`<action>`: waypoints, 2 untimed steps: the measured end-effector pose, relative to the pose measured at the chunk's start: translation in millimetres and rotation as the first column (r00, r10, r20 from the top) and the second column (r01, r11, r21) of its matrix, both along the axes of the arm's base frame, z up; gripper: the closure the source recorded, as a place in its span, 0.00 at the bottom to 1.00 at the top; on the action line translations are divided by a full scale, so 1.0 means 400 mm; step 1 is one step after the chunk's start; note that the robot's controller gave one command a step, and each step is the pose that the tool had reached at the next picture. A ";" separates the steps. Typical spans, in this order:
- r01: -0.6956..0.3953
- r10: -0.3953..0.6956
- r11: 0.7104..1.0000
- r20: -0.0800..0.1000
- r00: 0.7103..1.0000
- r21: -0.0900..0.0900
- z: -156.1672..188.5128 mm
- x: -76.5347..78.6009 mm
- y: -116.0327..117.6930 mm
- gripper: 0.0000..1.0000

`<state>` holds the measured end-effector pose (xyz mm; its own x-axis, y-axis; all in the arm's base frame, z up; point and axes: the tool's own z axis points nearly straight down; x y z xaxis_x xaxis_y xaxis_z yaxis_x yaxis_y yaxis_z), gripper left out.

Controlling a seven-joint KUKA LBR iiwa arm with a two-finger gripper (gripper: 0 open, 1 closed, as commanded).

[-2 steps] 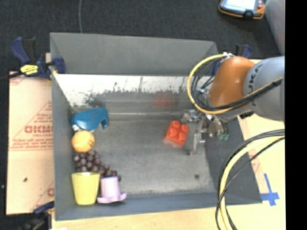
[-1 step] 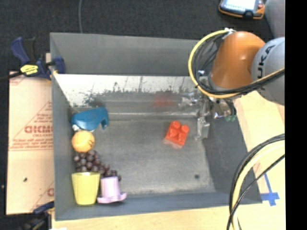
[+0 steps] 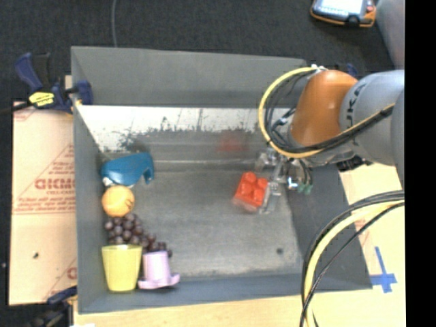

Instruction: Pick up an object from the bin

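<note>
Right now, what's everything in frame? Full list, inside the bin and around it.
bin: one, grey metal, centre of view
block: one, red-orange, studded like a toy brick, right of the bin floor's middle
rounded blue thing: one, blue, by the left wall
ball-like fruit: one, orange-yellow, just below the blue thing
grapes: one bunch, dark purple, between fruit and cup
cup: one, yellow, near-left corner
pink thing: one, pink, against the cup's right
handheld device: one, orange-edged, outside the bin, top right
arm: one, grey, orange wrist cover, in from the right; jaws at the block's right side
</note>
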<state>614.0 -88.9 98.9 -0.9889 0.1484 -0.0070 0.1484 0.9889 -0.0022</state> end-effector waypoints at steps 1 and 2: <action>-0.350 0.350 0.937 0.016 0.937 -0.013 -0.070 0.051 -0.006 0.00; 0.057 -0.057 0.998 0.011 0.998 -0.002 -0.067 0.041 0.009 1.00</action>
